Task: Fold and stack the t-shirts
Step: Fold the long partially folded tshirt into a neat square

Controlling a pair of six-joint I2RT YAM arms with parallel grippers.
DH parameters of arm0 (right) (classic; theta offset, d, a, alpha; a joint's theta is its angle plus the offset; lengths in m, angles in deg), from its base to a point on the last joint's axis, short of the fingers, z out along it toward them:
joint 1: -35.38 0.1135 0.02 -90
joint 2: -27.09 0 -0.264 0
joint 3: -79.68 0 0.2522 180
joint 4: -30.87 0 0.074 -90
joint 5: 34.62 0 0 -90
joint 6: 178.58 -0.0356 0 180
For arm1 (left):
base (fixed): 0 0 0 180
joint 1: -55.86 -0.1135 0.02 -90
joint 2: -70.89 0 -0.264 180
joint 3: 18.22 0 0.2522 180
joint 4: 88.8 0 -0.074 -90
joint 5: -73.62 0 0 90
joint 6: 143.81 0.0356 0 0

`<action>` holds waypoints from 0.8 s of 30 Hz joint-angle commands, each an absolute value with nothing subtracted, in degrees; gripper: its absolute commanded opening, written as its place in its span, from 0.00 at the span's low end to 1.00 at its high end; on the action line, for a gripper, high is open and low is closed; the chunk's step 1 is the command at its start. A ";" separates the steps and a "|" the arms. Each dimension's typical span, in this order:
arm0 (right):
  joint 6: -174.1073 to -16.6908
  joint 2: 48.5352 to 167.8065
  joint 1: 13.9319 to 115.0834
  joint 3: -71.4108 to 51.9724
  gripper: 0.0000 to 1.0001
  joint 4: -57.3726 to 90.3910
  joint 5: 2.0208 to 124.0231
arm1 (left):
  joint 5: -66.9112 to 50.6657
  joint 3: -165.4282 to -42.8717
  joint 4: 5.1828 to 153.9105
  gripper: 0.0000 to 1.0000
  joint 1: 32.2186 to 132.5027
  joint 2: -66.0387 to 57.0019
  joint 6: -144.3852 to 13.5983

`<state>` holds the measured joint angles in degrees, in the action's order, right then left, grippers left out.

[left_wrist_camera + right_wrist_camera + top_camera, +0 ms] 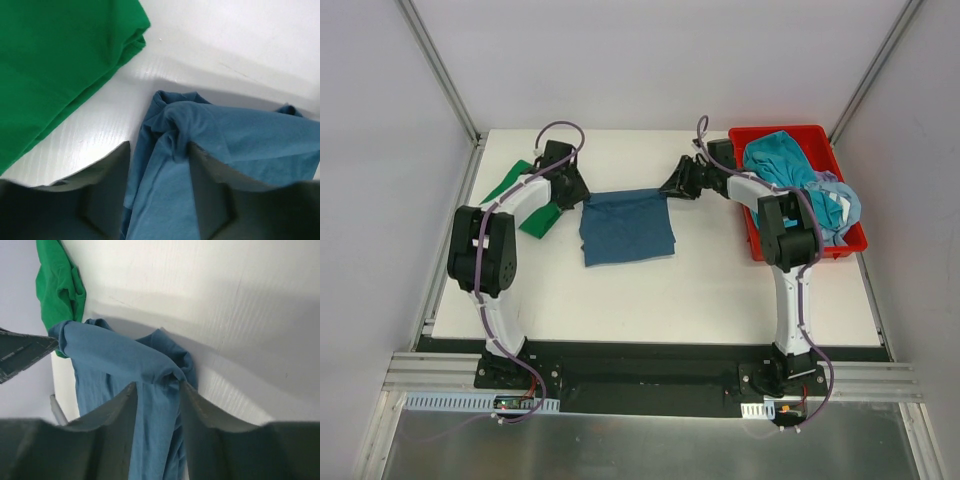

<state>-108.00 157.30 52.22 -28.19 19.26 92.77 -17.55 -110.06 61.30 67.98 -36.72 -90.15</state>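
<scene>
A blue t-shirt (625,228) lies folded in a rough square in the middle of the white table. My left gripper (582,195) is at its far left corner and my right gripper (670,187) at its far right corner. In the left wrist view the left gripper (160,145) is open, its jaws apart around a bunched fold of the blue t-shirt (240,145). In the right wrist view the right gripper (158,384) is also open, with the blue t-shirt (105,355) lying slack between its jaws. A folded green t-shirt (525,200) sits to the left, partly under the left arm.
A red bin (820,133) at the back right holds a teal t-shirt (775,160) and a pale blue one (835,205), crumpled. The right arm's elbow hangs over the bin's near corner. Grey walls close in the table on three sides.
</scene>
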 commanded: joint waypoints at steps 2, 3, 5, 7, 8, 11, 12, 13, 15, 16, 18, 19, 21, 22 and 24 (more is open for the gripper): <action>-100.65 156.56 52.87 -41.19 0.69 4.15 87.65 | -16.48 -116.35 58.20 0.68 66.06 -37.05 -86.69; -98.71 155.68 53.22 -43.31 0.82 0.79 86.33 | -16.47 -116.53 57.93 0.80 66.06 -35.82 -86.34; -95.46 152.44 54.36 -44.39 0.96 -3.62 83.08 | -14.02 -115.83 57.93 0.99 66.06 -32.58 -86.33; -93.95 148.05 55.42 -41.24 0.96 -5.74 79.92 | -11.91 -114.08 58.11 0.99 66.41 -28.89 -87.03; -93.77 145.42 55.94 -38.70 0.96 -5.66 79.47 | -11.21 -112.94 58.63 0.99 66.84 -27.13 -87.30; -96.39 138.21 58.05 -27.64 0.96 -1.90 84.01 | -5.25 -110.82 60.47 0.99 68.34 -25.00 -86.95; -98.15 136.44 58.75 -23.60 0.96 0.73 87.25 | -0.78 -110.91 61.09 0.99 68.69 -25.44 -86.17; -100.17 134.69 59.72 -19.21 0.96 3.72 89.98 | 4.22 -111.86 61.27 0.99 68.87 -26.66 -85.37; -102.72 131.60 62.35 -14.88 0.96 7.24 93.08 | 10.75 -115.10 61.27 0.99 68.96 -29.82 -85.10; -103.08 130.46 63.76 -13.29 0.96 8.13 93.00 | 11.82 -116.26 61.27 0.99 69.04 -32.10 -85.28; -102.65 129.22 65.87 -11.00 0.96 8.93 92.12 | 12.27 -117.93 61.27 0.99 69.13 -35.09 -85.45; -102.73 129.13 66.40 -10.29 0.96 9.28 91.95 | 11.92 -118.37 61.27 0.99 69.13 -36.59 -85.63; -103.26 129.92 66.41 -8.97 0.96 9.98 90.89 | 10.08 -119.08 61.27 0.99 69.13 -39.14 -86.07; -103.26 130.62 66.23 -8.71 0.96 10.16 89.67 | 8.50 -119.60 61.27 0.99 69.13 -40.37 -85.90; -102.56 132.98 65.88 -8.70 0.96 10.16 88.52 | 4.90 -121.71 61.18 0.99 69.13 -43.62 -85.28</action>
<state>-102.04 131.71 67.63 -8.93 6.56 90.19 7.45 -117.82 61.74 69.34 -38.89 -86.63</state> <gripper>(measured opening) 0.962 0.990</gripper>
